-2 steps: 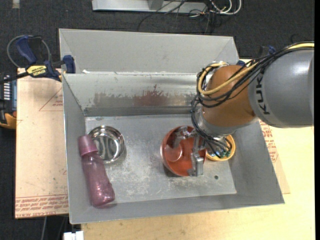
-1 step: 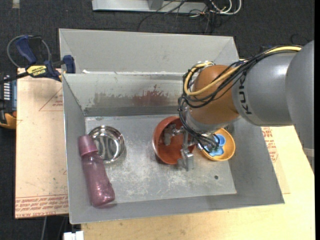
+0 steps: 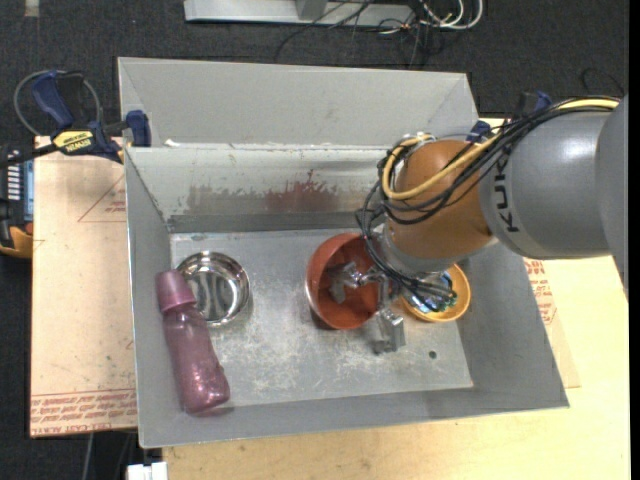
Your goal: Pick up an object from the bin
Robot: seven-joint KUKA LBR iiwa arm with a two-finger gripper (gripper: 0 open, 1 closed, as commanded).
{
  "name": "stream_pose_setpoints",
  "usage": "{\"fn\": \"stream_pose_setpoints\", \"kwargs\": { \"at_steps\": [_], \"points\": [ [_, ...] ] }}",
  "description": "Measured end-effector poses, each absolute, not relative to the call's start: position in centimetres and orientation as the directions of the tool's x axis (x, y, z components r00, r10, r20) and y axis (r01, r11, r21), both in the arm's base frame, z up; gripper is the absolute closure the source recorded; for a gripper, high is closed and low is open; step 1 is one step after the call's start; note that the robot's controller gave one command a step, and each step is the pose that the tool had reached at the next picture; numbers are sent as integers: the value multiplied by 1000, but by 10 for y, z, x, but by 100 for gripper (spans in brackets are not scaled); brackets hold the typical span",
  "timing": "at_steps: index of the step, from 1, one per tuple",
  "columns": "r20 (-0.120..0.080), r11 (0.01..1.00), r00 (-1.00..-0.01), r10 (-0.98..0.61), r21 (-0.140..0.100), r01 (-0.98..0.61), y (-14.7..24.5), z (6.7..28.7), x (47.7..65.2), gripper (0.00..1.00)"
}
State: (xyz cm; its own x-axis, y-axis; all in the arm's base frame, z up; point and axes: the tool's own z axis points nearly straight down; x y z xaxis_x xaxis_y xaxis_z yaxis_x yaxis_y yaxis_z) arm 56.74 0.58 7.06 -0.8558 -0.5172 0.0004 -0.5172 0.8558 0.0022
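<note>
Closest to the lens is the arm's orange wrist cover (image 3: 440,203), wrapped in yellow and black cables, hanging over the right half of the bin (image 3: 300,373). Below it the gripper (image 3: 368,306) is down at the near right edge of a red-brown bowl (image 3: 322,286), which sits a little right of the middle of the bin floor. One finger seems to be inside the bowl and the other outside it on the bare floor. The fingers look spread apart with the rim between them, not pressed onto it.

I judge this to be the approach step, finished or nearly so, with the grasp itself not yet made. The next move calls for closing the fingers squarely on the rim and then lifting straight up. A thin wall gripped at one edge may tip or slip out, so the bite should be deep.

Just right of the bowl, partly under the wrist, lies a shallow yellow dish (image 3: 455,308) near enough to be nudged. Well apart on the left sit a steel bowl (image 3: 236,270) and, touching its near left edge, a pink bottle (image 3: 190,353) lying on its side.
</note>
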Motion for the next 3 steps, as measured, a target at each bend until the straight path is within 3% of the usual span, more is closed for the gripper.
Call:
{"fn": "stream_pose_setpoints", "kwargs": {
  "at_steps": [1,2,3],
  "points": [
    [-21,933,-933,-359,-3,-359,19,74,580,0],
    [-4,875,-875,-484,2,-484,7,71,570,100],
    [-4,875,-875,-484,2,-484,7,71,570,100]
  ]
}}
